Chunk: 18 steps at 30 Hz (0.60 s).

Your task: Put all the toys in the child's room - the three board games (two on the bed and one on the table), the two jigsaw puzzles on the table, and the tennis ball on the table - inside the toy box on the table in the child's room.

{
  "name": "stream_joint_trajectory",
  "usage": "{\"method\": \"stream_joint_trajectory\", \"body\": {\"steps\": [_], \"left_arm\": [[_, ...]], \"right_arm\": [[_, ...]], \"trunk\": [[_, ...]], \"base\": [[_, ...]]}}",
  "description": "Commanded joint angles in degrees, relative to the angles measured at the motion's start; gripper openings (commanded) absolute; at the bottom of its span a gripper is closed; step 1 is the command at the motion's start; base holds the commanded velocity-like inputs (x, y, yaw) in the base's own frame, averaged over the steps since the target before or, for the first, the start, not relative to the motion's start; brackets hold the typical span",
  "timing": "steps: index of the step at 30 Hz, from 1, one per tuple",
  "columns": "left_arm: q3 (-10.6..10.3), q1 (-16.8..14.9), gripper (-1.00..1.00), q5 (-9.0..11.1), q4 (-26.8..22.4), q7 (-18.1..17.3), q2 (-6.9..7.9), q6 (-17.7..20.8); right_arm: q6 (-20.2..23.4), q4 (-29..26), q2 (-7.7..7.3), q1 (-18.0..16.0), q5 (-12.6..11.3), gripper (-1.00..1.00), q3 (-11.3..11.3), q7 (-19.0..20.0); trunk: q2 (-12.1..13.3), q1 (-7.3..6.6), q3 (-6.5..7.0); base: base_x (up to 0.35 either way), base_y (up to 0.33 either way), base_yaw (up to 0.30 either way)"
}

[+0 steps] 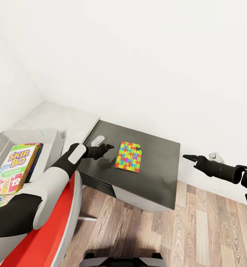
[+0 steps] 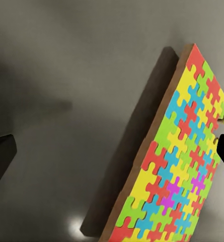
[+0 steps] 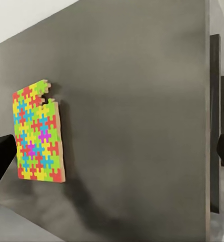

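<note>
Lying flat on the dark cabinet top (image 1: 153,170), the jigsaw puzzle (image 1: 128,157) runs lengthwise away from the robot. "SKIP-BO" box (image 1: 13,168) is in the toy box (image 1: 51,142). Left gripper (image 1: 107,147) and right gripper (image 1: 186,157): both spread apart, empty.

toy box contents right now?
The toy box holds the Skip-Bo box on top, with a dark-edged flat item and another colourful print partly showing beneath it. What they are is covered; the left arm hides the rest.

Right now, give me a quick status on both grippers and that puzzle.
Left gripper open, empty, beside jigsaw puzzle. Right gripper empty, off the cabinet's edge. Puzzle flat on dark cabinet top. Skip-Bo already in toy box. Nothing blocking.
</note>
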Motion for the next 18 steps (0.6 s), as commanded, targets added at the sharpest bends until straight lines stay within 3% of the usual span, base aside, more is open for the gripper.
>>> {"method": "stream_joint_trajectory", "body": {"steps": [1,9,18], "left_arm": [[-0.17,-0.04,1.00,0.18,-0.02,0.08,0.03,0.11],[-0.17,-0.03,1.00,0.15,-0.01,0.04,0.01,0.11],[-0.17,-0.02,1.00,0.14,-0.01,0.00,0.01,0.11]], "right_arm": [[0.18,-0.04,-0.01,-0.04,-0.60,1.00,-0.03,-0.60],[0.18,-0.24,0.01,-0.01,-0.60,1.00,-0.03,-0.60],[0.18,-0.57,0.02,0.01,-0.60,1.00,-0.05,-0.60]], "trunk": [[-0.10,0.03,-0.10],[-0.10,0.03,-0.18],[-0.10,0.03,-0.21]], "base": [[0.000,0.000,0.000],[0.000,0.000,-0.029],[0.000,0.000,-0.158]]}}
